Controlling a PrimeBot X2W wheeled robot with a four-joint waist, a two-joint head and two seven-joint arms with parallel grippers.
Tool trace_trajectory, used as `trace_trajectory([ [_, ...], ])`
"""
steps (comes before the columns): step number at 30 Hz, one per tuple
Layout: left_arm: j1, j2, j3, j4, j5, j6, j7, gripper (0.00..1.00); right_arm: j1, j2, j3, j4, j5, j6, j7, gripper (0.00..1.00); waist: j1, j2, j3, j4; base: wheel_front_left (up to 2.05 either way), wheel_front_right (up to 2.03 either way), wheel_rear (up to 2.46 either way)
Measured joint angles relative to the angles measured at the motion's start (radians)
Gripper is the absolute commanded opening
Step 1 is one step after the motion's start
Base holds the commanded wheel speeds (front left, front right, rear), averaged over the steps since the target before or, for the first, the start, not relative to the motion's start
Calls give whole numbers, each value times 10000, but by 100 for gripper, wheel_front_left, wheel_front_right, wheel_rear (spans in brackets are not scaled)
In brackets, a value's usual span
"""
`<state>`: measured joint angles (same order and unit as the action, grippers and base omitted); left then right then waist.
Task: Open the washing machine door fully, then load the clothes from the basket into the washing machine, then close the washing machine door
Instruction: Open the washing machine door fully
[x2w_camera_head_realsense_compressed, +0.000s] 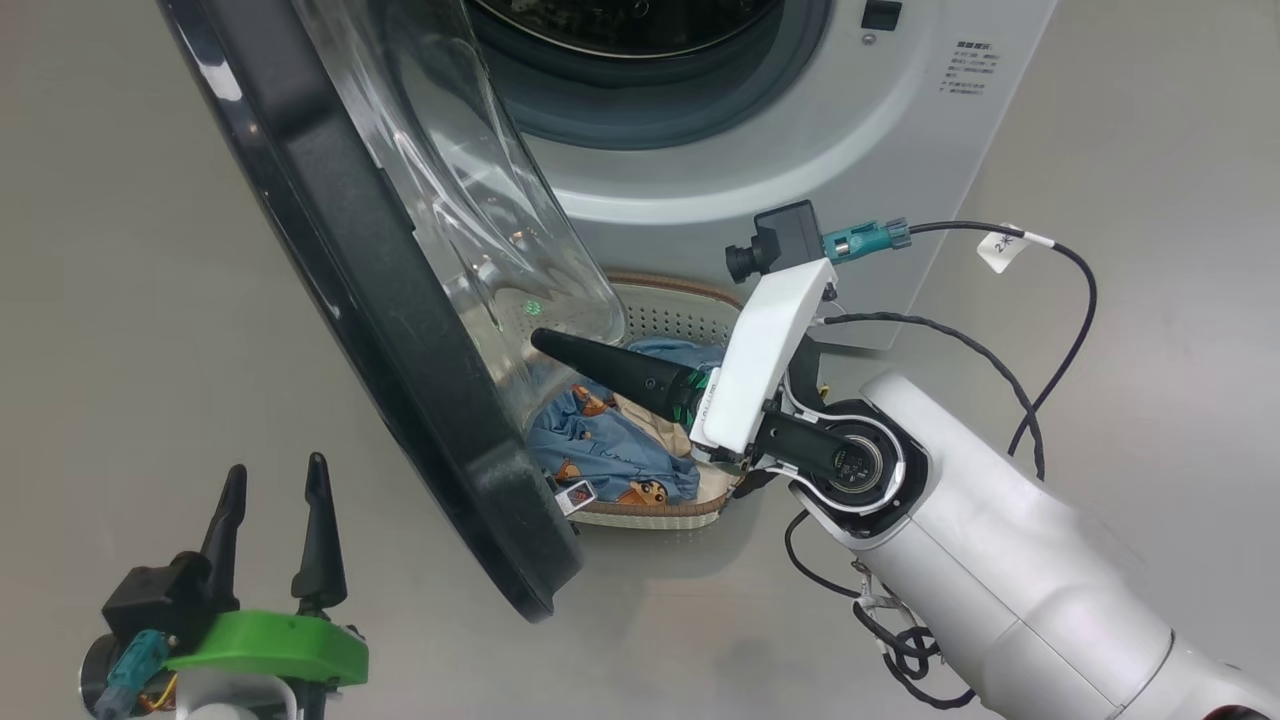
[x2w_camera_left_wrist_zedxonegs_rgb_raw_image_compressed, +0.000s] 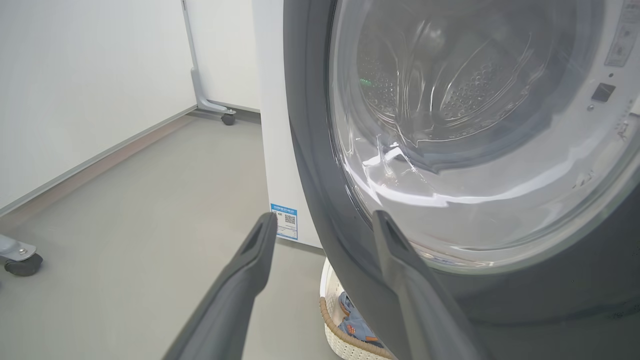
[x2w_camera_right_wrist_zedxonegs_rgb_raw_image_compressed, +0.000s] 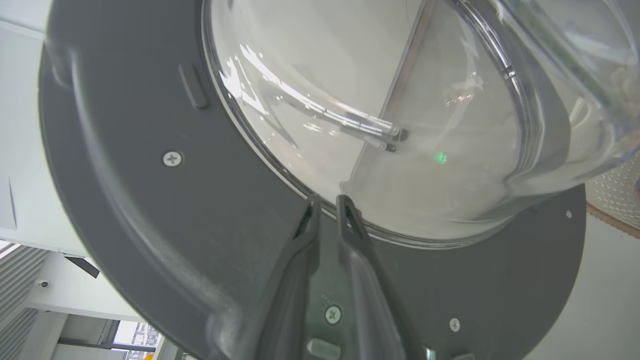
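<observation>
Grey floor (x2w_camera_head_realsense_compressed: 120, 300); open door (x2w_camera_head_realsense_compressed: 400, 330) overhangs basket (x2w_camera_head_realsense_compressed: 670, 310); right claw (x2w_camera_right_wrist_zedxonegs_rgb_raw_image_compressed: 329, 201) together, left claw (x2w_camera_head_realsense_compressed: 277, 465) apart.

Door (x2w_camera_head_realsense_compressed: 380, 300) overhangs basket (x2w_camera_head_realsense_compressed: 680, 305), blocking its left; right side open.

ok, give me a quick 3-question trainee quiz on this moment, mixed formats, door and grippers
1. True or false: the clothes are inside the washing machine.
2. The right gripper is: A) wide open B) shut, fingertips by the glass of the washing machine door C) clamped on the clothes.
3. Fill in: the left gripper is ___ and holds nothing.
Key: 1 false, they lie in the basket; 2 B; 3 open.
</observation>
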<state>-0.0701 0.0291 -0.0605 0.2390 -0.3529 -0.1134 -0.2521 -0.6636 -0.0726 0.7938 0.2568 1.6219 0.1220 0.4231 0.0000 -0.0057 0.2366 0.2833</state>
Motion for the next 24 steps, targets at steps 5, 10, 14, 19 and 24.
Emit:
trace_trajectory([
  [5, 153, 0, 408, 67, 0, 92, 0, 100, 0, -316, -107, -267, -1124, 0, -650, 100, 0, 0, -227, -285, 0, 0, 0],
  [10, 352, 0, 941, 61, 6, 96, 0, 100, 1, -1365, -159, -585, -2665, 0, -1866, 100, 0, 0, -464, -679, 0, 0, 0],
  [14, 501, 0, 1300, 59, 36, 96, 0, 100, 184, -2393, -424, -698, -4100, 0, -3398, 100, 0, 0, -704, -1023, 0, 0, 0],
  [19, 784, 0, 1680, 46, 36, 96, 0, 100, 1107, -3595, -537, -334, -5580, 2, -5106, 100, 0, 0, -1081, -1420, 0, 0, 0],
  [24, 1465, 4, 2236, 25, 35, 100, 0, 100, 2001, -3952, -767, 201, -6635, 2, -6941, 100, 0, 0, -1439, -2016, 0, 0, 0],
])
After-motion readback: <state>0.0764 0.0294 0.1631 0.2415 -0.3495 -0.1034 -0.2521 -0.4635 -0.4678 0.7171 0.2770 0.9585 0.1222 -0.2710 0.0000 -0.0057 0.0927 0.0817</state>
